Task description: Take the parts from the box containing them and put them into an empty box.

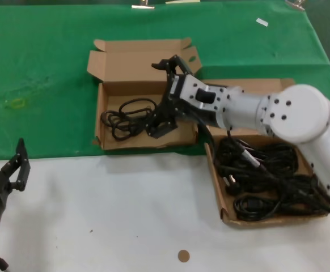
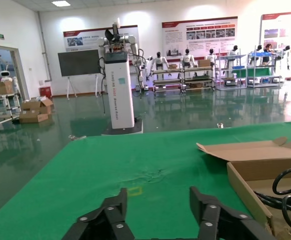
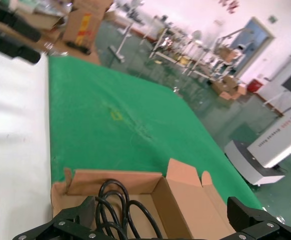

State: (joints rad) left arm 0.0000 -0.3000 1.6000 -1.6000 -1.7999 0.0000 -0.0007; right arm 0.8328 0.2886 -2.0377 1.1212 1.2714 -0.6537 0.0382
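The box containing the parts [image 1: 228, 218] lies at the right, half on the white table, with several black coiled cables [image 1: 267, 175] in it. The other box [image 1: 132, 142] lies on the green cloth, lid open to the back, with one coiled black cable [image 1: 125, 116] inside. My right gripper [image 1: 156, 99] hangs open and empty just over this box's right half, beside the cable. In the right wrist view the gripper [image 3: 160, 220] straddles the cable [image 3: 116, 205] over the box floor [image 3: 155, 210]. My left gripper [image 1: 17, 164] is parked at the near left, open and empty [image 2: 158, 200].
Green cloth [image 1: 40, 85] covers the far half of the table and white surface [image 1: 125, 215] the near half. A small brown disc [image 1: 183, 255] lies near the front edge. My right arm [image 1: 278, 113] crosses over the back of the full box. The left box edge shows in the left wrist view [image 2: 245, 185].
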